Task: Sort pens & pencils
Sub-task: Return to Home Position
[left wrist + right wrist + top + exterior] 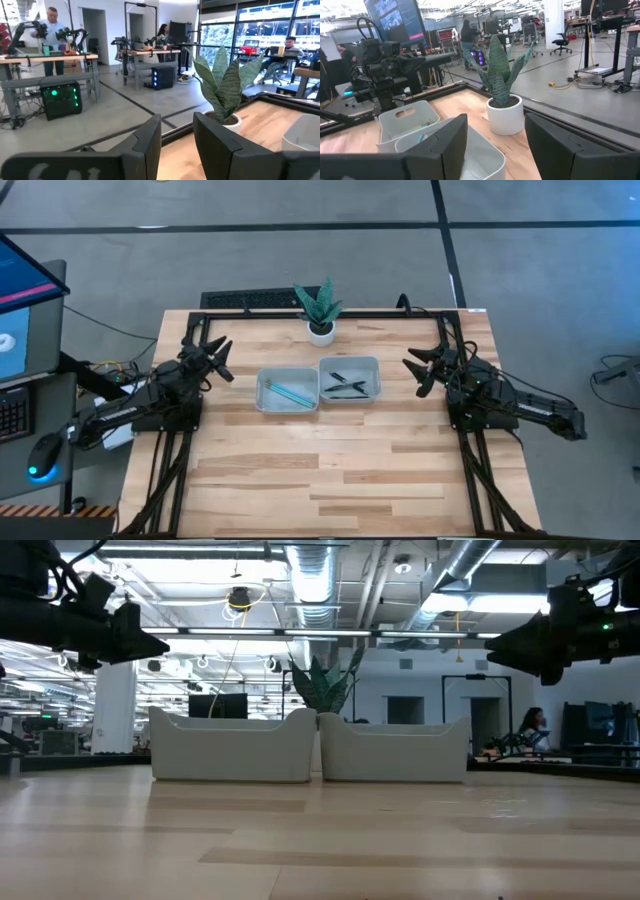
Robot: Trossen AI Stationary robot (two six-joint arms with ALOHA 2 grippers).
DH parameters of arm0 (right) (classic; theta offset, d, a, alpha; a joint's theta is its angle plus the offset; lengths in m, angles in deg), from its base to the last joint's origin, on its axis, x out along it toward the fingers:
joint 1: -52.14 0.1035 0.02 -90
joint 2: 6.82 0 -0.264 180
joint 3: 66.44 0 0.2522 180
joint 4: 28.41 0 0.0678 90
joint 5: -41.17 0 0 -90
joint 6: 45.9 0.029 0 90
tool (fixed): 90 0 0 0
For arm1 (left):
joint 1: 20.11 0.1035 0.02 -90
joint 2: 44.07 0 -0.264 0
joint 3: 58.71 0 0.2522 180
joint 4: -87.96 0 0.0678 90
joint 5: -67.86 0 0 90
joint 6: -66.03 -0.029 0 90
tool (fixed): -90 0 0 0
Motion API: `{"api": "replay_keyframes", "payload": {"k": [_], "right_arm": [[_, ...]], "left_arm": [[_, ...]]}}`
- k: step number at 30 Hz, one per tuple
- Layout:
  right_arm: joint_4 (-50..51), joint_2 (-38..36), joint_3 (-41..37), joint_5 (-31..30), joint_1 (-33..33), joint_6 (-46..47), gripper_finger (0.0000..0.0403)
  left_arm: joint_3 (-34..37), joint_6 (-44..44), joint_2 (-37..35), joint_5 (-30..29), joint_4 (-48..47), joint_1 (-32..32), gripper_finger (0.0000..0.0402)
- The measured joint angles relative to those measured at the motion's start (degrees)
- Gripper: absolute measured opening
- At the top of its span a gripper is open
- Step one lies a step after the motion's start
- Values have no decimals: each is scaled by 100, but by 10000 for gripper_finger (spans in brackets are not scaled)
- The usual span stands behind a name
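Teal pencils (290,393) lie flat in the left white tray (287,390). Dark pens (345,385) lie in the right white tray (349,378), which touches the left one. In the low view the walls of the left tray (232,745) and right tray (395,750) hide what is in them. My left gripper (222,362) (177,145) hovers open above the table, left of the trays. My right gripper (415,372) (496,145) hovers open to their right. Both point level toward the table's far side and hold nothing.
A small potted plant (320,310) stands behind the trays near the table's far edge, also showing as the plant (222,85) and the plant (502,100). Bare wood lies in front of the trays (320,470). People are in the room beyond the table.
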Motion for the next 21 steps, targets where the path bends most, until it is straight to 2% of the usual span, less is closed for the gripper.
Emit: {"api": "replay_keyframes", "payload": {"k": [21], "right_arm": [[0,0,0,0,0,0,221]], "left_arm": [[-7,-9,0,22,-30,0,103]]}}
